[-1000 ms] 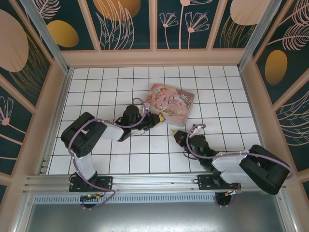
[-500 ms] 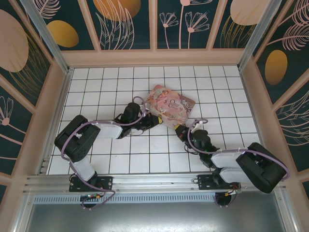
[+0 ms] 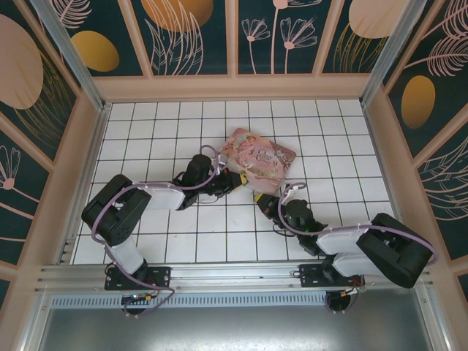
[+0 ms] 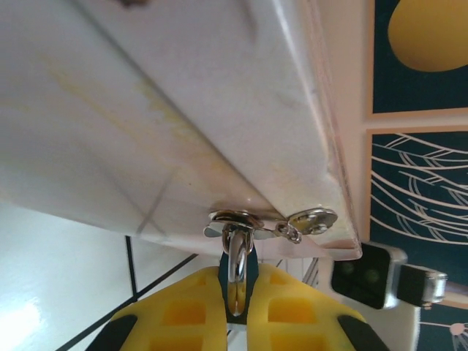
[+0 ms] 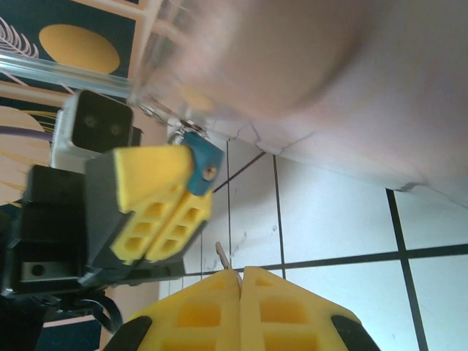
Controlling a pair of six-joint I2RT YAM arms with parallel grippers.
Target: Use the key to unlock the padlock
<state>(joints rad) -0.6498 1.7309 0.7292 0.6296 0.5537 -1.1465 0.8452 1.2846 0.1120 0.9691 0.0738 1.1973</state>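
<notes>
Misalignment is looming: right fingers (image 5: 197, 322) are pinching the thin, barely protruding key (image 5: 221, 256) near the padlock (image 5: 202, 162) that left fingers (image 5: 157, 197) are clamping, risking a jam.

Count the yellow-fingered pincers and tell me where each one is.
2. The left pincer sits at the near edge of the pink illustrated tin box, shut on the small blue padlock; the right pincer, shut, lies just nearer than that tin.
</notes>
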